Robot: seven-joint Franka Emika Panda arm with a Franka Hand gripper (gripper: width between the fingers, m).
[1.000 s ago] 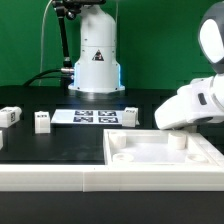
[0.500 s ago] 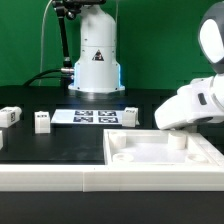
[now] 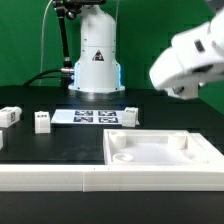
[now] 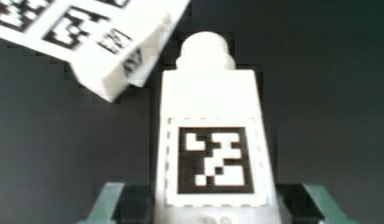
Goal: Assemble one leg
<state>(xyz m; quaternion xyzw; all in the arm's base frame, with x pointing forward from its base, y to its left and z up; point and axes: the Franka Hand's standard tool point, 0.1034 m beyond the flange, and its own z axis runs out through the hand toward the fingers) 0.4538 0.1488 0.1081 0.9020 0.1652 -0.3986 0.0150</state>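
Gripping the leg (image 4: pixel 212 130) from 2 sides, the jaws are closed on its lower end, as the wrist view shows: a grey-green pad (image 4: pixel 118 200) presses against one long side and a 2nd pad (image 4: pixel 306 200) against the other. The leg points away from the camera. Its black-and-white tag faces the lens, and a rounded peg sticks out from its far tip. Just beside that tip lies a tagged white piece (image 4: pixel 91 45), set at an angle on the black desk (image 4: pixel 322 60). Whether it touches the leg, and which part it is, I cannot tell.

In the exterior view the end of the arm (image 3: pixel 190 55) is a blurred white mass high at the exterior view's right, well above the desk (image 3: pixel 60 145). The held leg cannot be made out there. 4 other legs rest on the desk: 2 at the left edge (image 3: pixel 8 116), 1 near them (image 3: pixel 42 122), and 1 just beside the right end of the marker board (image 3: pixel 128 117). The marker board (image 3: pixel 92 117) lies flat in front of the robot base (image 3: pixel 97 55). Nearer the camera sits the white tray-like piece (image 3: pixel 150 134), with 4 round sockets showing inside its raised rim.
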